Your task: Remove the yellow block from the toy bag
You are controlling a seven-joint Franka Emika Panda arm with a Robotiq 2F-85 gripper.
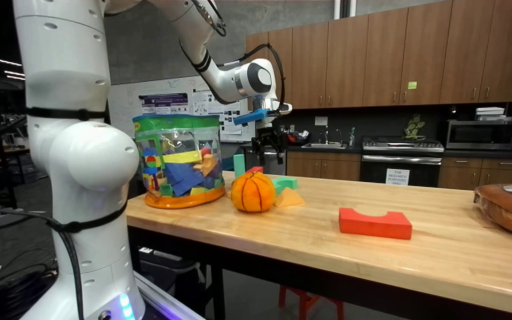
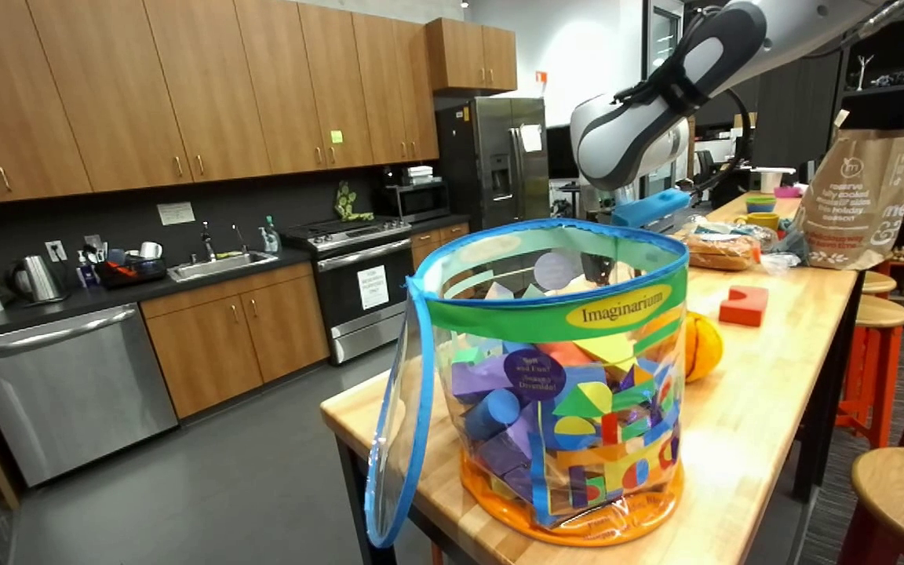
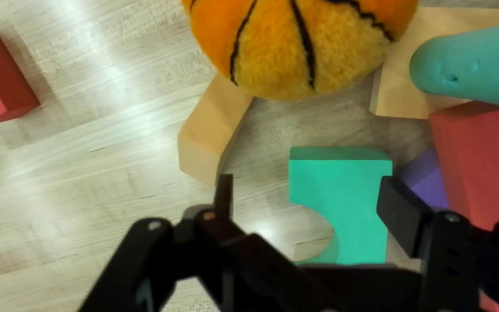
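Wrist view: gripper (image 3: 310,199) spread wide, green block (image 3: 349,186) showing in the gap. In an exterior view, toy bag (image 1: 176,122) stands on table (image 1: 300,226); yellow block (image 1: 182,157) inside, just above blue blocks (image 1: 179,172).

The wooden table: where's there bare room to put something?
In an exterior view, the table is bare between the notched red block and the bread, and between that block and the tan block. It's crowded around the pumpkin, beside the toy bag; the claw hangs over a green block.
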